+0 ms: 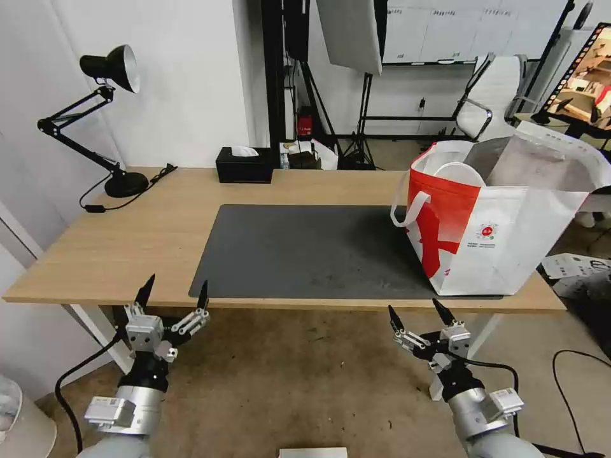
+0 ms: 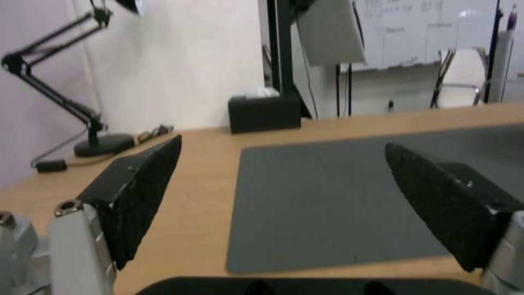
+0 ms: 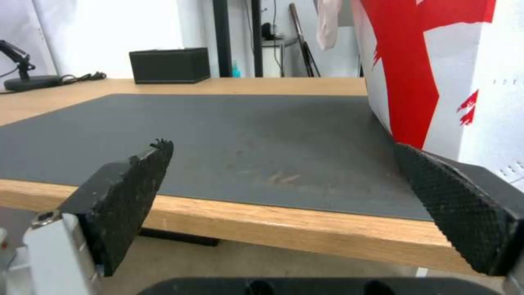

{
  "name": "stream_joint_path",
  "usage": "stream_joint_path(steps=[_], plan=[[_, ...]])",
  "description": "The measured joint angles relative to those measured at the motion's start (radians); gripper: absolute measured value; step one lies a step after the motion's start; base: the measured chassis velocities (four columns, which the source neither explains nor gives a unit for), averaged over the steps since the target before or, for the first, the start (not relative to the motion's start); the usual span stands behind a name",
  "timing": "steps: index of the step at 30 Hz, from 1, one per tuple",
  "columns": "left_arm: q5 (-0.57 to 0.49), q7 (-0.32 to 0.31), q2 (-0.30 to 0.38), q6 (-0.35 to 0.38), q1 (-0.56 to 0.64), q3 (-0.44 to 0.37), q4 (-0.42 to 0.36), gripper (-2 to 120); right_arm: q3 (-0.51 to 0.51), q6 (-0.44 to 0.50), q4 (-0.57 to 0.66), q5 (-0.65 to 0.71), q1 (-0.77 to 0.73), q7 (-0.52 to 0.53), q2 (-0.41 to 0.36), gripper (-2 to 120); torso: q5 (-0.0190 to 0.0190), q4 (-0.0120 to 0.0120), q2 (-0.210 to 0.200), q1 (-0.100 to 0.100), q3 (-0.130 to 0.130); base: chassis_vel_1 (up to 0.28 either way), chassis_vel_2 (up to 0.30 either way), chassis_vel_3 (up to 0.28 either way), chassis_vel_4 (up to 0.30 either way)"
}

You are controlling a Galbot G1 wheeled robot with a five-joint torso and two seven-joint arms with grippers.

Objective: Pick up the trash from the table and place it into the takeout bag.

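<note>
Far left on the worktop (image 1: 146,235): black desk lamp (image 1: 108,121), base by the far-left corner, arm jointed up, shade tipped right, cord trailing along the far edge. Black tissue box (image 1: 244,165) at the far edge, centre-left, white tissue poking out of its top. Dark grey mat (image 1: 305,251) lies mid-worktop, long axis left-right, near edge close to the worktop's near edge, surface bare.

Left end effector (image 1: 174,291) hangs below and just off the near edge, in front of the mat's near-left corner, fingers spread apart, released, tips pointing toward the far side. Right end effector (image 1: 417,312) sits likewise off the near edge, near the mat's right end, fingers splayed, gripping nothing.

Takeout bag (image 1: 496,222) stands upright at the right end, base overlapping the mat's right edge, mouth open upward, silver lining showing. Strap handle (image 1: 407,207) droops over its left red side; round logo faces near. White rounded item visible inside the bag mouth; can't tell what.

Behind: light stand, white chair, floor cables.
</note>
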Motion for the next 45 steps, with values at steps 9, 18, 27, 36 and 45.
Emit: stream_joint_path(steps=[9,18,27,36,45], plan=[[-0.002,0.005,-0.01,0.02,0.027,-0.002,0.017,100,0.0,0.0,0.0,0.0,0.0,0.0,0.0,100,-0.0001,0.0,0.0,0.0,0.0,0.0,0.0,0.0,0.0],[-0.003,0.023,-0.019,0.029,0.042,-0.002,0.026,100,0.0,0.0,0.0,0.0,0.0,0.0,0.0,100,0.0,0.0,0.0,0.0,0.0,0.0,0.0,0.0,0.0],[0.005,0.026,-0.03,0.051,0.031,0.022,0.033,100,0.0,0.0,0.0,0.0,0.0,0.0,0.0,100,-0.0001,-0.0001,0.0,0.0,0.0,0.0,0.0,0.0,0.0],[0.005,0.031,-0.039,0.054,0.029,0.022,0.024,100,0.0,0.0,0.0,0.0,0.0,0.0,0.0,100,0.0,0.0,0.0,0.0,0.0,0.0,0.0,0.0,0.0],[0.005,0.031,-0.039,0.054,0.029,0.022,0.023,100,0.0,0.0,0.0,0.0,0.0,0.0,0.0,100,0.0,0.0,0.0,0.0,0.0,0.0,0.0,0.0,0.0]])
